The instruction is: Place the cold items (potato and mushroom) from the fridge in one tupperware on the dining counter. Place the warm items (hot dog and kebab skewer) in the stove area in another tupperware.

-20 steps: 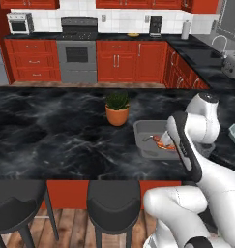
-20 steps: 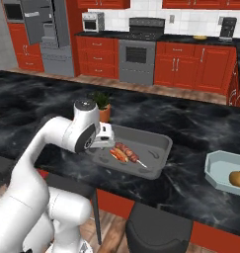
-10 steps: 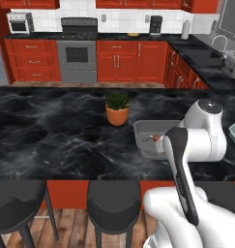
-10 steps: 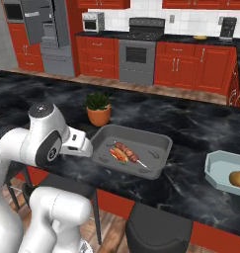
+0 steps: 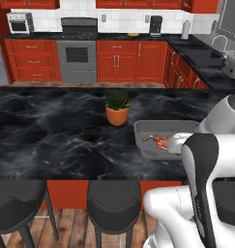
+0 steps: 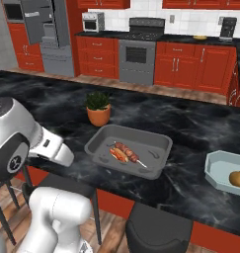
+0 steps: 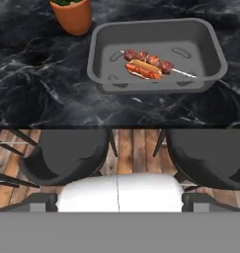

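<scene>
Black marble dining counter (image 6: 200, 123) carries, left to right, a potted plant (image 6: 98, 108), a grey tupperware (image 6: 129, 147) holding hot dog (image 6: 118, 154) and kebab skewer (image 6: 129, 150) touching, and at 3 o'clock a pale tupperware (image 6: 225, 174) with the potato (image 6: 237, 178). Gripper fingers stand apart, holding nothing.
</scene>
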